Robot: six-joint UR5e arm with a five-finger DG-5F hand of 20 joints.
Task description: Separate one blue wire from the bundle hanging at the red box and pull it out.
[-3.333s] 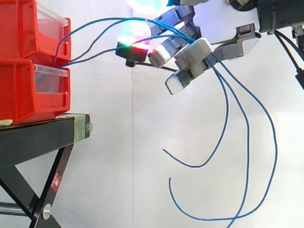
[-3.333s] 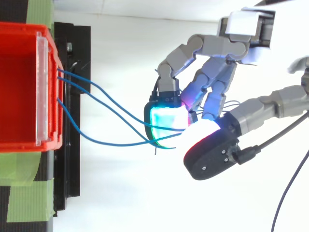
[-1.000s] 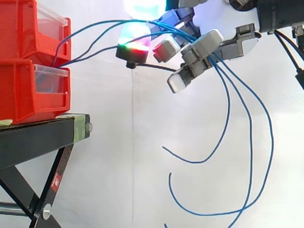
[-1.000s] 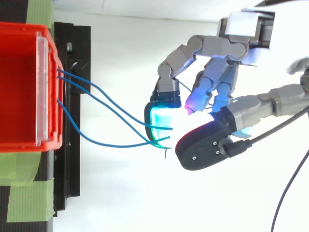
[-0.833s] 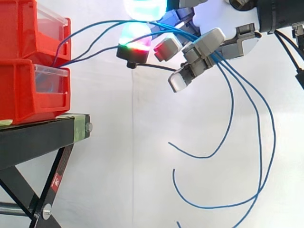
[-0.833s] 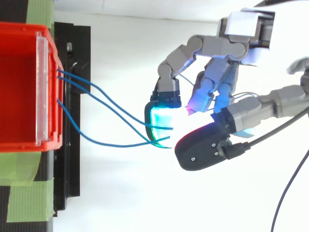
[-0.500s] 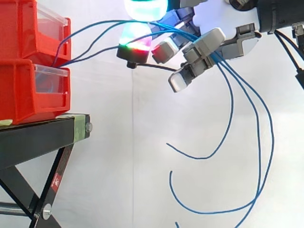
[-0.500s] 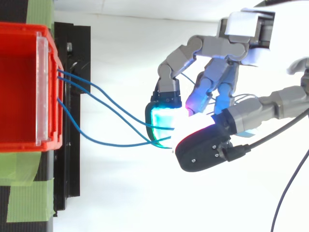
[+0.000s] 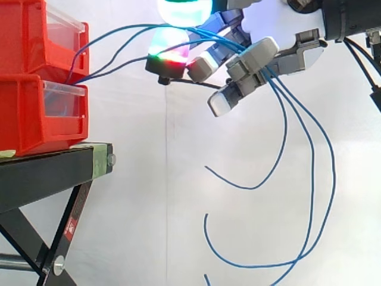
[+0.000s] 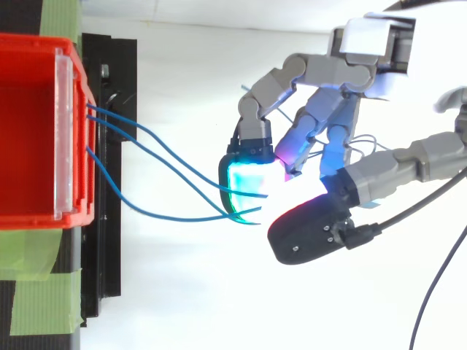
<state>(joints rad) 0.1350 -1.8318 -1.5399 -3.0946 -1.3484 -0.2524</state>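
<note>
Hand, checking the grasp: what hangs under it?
Three blue wires hang below the hand, loose ends curling left. Their path between its curled fingers is covered.

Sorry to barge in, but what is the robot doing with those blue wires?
The robot's hand is working on the blue wires that come out of the red bins on the black stand. Its fingers are curled round the wires a little way out from the bins, and the loose ends dangle below the hand. All the wires run from the bins into the hand, so none has been separated or pulled out yet.
</note>
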